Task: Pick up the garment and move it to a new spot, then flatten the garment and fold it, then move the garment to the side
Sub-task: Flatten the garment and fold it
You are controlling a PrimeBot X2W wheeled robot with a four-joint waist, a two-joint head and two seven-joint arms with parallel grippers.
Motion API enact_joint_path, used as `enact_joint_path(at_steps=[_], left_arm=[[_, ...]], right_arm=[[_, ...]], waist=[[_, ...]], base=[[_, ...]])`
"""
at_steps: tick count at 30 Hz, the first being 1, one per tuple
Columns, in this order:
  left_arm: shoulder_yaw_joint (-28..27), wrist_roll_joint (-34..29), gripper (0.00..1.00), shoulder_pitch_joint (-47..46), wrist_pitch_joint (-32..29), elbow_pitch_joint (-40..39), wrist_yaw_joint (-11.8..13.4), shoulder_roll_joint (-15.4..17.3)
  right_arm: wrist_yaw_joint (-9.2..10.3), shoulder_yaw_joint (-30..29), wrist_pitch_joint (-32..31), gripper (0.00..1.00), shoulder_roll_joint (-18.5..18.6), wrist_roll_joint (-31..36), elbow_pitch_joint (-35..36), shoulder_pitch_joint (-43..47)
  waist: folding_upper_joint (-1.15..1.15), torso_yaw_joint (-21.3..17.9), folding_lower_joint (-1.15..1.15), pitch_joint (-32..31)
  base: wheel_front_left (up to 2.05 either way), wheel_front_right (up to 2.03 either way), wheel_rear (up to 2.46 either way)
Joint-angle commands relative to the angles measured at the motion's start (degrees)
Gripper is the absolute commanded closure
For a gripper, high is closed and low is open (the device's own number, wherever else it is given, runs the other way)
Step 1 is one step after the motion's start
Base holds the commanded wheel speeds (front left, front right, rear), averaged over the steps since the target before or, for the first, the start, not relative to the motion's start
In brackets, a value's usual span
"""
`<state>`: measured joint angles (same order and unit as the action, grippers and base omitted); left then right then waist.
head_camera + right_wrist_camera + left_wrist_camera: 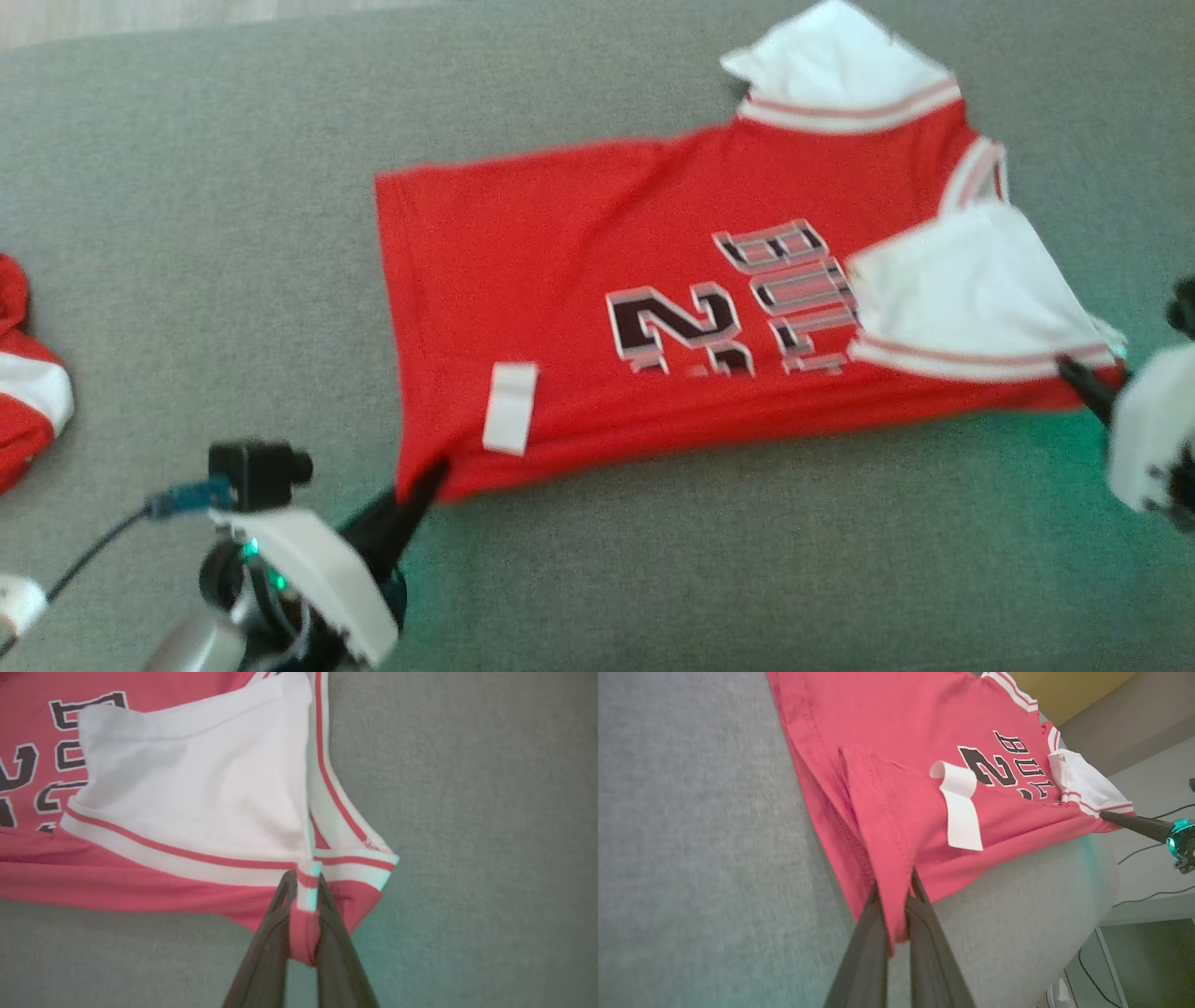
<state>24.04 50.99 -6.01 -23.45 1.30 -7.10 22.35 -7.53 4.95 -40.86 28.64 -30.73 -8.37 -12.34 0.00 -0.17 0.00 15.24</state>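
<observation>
Two grippers, one garment, both pincers clenched on it.

**Item 1: jersey**. Red, short-sleeved, w/ white sleeves and red-and-white striped trim. Lies spread on the grey padded surface, from centre to right of the head view. Hem end is toward the robot's left, neck end toward its right. Dark lettering "BUL" and numeral "2", outlined white. Both run into a fold short of the near edge and are cut short there.

**Item 1a: white tag**. On the front nr the hem; one end curls up in the left wrist view.

**Item 1b: near sleeve**. Flipped over onto the chest, covering the end of the lettering.

**Item 1c: far sleeve**. Sticks out past the far edge onto the grey.

**Item 2: left gripper**. Fingers closed on the near hem corner. Red cloth is pinched between them, and a bit hangs out below the grip in the left wrist view.

**Item 3: right gripper**. Fingers closed on the near shoulder corner, at the striped trim where the near sleeve ends. Red and white cloth shows between the fingers in the right wrist view.

**Item 4: second red garment**. Has a white band. Sits at the left edge of the head view, well apart from the jersey.

**Misc.:** greenish glow on the grey beside each gripper. Black wrist camera w/ cable sits on the left arm.
</observation>
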Motion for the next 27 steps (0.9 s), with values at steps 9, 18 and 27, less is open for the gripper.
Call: enact_joint_path(at_steps=[9, 18, 27], left_arm=[[1.39, 2.98, 1.00, 11.40, -0.60, -8.90, -0.11, 3.00], [1.87, 0.14, 0.00, 12.14, 2.30, -6.94, 1.10, 2.13], [-3.56, -2.83, 0.00, 6.88, 4.00, -9.11, 4.17, 5.73]], right_arm=[[0.04, -2.41, -8.15, 1.00, 10.05, -8.11, 10.98, 16.55], [0.04, -3.07, -3.44, 0.00, 7.51, -4.85, 12.04, 17.46], [0.04, -10.70, -1.97, 0.00, 9.96, -3.84, 17.88, 7.64]], waist=[[0.00, 0.96, 0.00, -0.79], [0.00, 1.25, 0.00, -0.86], [0.00, 2.03, 0.00, 2.91]], base=[[0.00, 0.00, 0.00], [0.00, 0.00, 0.00], [0.00, 0.00, 0.00]])
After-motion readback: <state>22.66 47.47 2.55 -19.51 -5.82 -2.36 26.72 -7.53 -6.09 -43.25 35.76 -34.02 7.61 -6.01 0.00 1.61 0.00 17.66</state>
